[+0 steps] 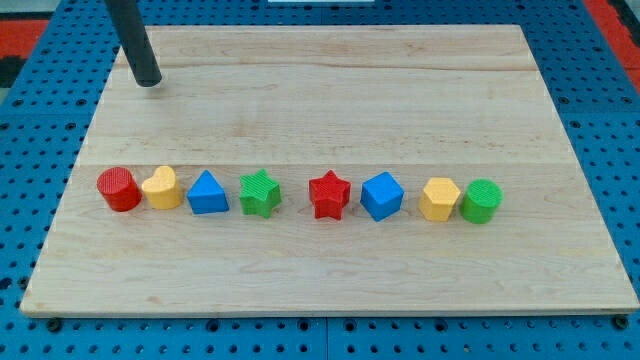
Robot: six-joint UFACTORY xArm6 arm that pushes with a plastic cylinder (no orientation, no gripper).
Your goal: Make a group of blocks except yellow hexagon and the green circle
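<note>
Several blocks lie in a row across the wooden board [330, 90]. From the view's left: a red circle [118, 189], a yellow heart [162, 187], a blue triangle [207, 193], a green star [260, 193], a red star [328, 195], a blue cube [381, 195], a yellow hexagon [439, 198] and a green circle [482, 201]. The hexagon and green circle touch. The red circle and yellow heart touch. My tip [149, 82] rests near the board's top left corner, well above the red circle and yellow heart, touching no block.
The board sits on a blue perforated table [600, 100]. A red patch [615, 15] shows at the view's top right corner.
</note>
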